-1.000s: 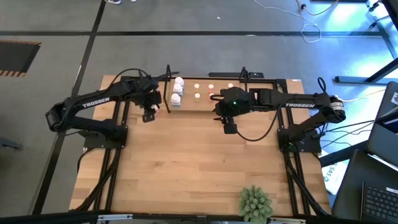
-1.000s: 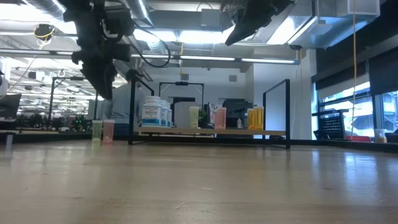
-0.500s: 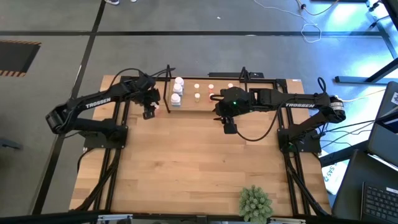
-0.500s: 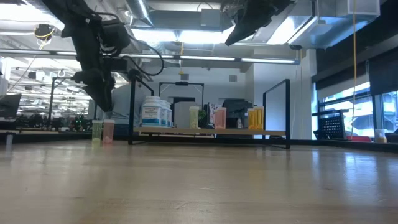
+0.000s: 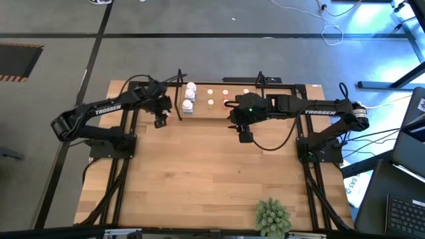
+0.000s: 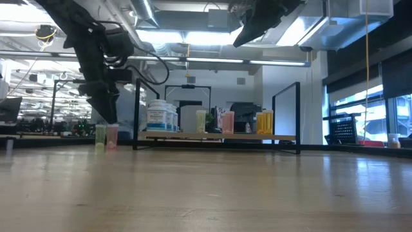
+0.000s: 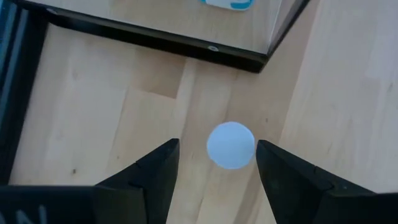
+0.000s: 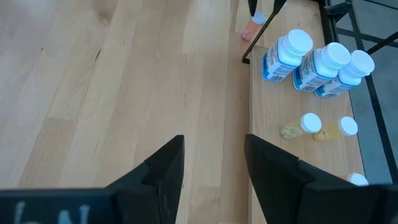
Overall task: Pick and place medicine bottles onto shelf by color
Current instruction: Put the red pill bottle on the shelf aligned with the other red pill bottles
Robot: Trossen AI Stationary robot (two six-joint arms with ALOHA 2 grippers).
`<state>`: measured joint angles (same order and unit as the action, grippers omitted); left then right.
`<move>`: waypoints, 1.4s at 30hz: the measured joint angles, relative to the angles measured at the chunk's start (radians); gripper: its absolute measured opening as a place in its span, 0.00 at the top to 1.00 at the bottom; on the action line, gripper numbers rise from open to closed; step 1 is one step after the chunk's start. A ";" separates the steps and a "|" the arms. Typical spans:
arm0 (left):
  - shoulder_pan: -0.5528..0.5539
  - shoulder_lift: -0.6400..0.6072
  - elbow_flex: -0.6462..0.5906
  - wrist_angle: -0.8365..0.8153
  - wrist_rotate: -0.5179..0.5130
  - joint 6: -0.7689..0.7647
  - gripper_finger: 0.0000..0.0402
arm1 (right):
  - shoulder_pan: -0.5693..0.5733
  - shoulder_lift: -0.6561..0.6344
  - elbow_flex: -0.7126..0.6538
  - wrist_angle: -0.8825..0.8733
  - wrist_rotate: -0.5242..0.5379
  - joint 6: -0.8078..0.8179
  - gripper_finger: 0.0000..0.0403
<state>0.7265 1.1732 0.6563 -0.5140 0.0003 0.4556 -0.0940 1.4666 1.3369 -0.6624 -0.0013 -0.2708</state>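
The shelf [image 5: 285,99] stands at the table's far edge; its black end frame [image 7: 155,42] shows in the left wrist view. Three chunky white bottles [image 8: 323,62] stand at its left end, with small capped bottles [image 8: 309,122] farther along. Two small bottles, one greenish [image 6: 100,137] and one pink [image 6: 112,136], stand on the table outside the shelf's left end. My left gripper [image 7: 217,146] is open and points down, with a small bottle's white cap [image 7: 231,145] between its fingers, untouched. My right gripper [image 5: 246,136] is open and hovers high in front of the shelf's middle.
A green bushy plant [image 5: 272,216] stands at the table's near edge. The black frame [image 5: 126,133] around the tabletop runs along both sides. Bare wood [image 5: 212,179] lies between the shelf and the plant.
My left gripper has come down toward the two small bottles beside the shelf's left end, still pointing down. The right arm has kept still.
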 joint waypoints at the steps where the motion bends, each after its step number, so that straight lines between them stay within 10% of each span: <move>1: 0.000 0.009 0.000 0.002 0.003 0.000 0.48 | 0.000 0.000 0.000 0.000 0.000 0.000 0.58; 24: 0.000 0.090 0.000 0.038 -0.013 -0.057 0.49 | 0.000 0.000 0.000 0.000 0.000 0.000 0.58; 42: -0.004 0.090 0.000 0.037 -0.056 -0.088 0.76 | 0.000 0.000 0.000 0.000 0.000 0.000 0.58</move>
<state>0.7221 1.2633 0.6563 -0.4767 -0.0556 0.3677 -0.0940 1.4666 1.3373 -0.6621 -0.0013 -0.2706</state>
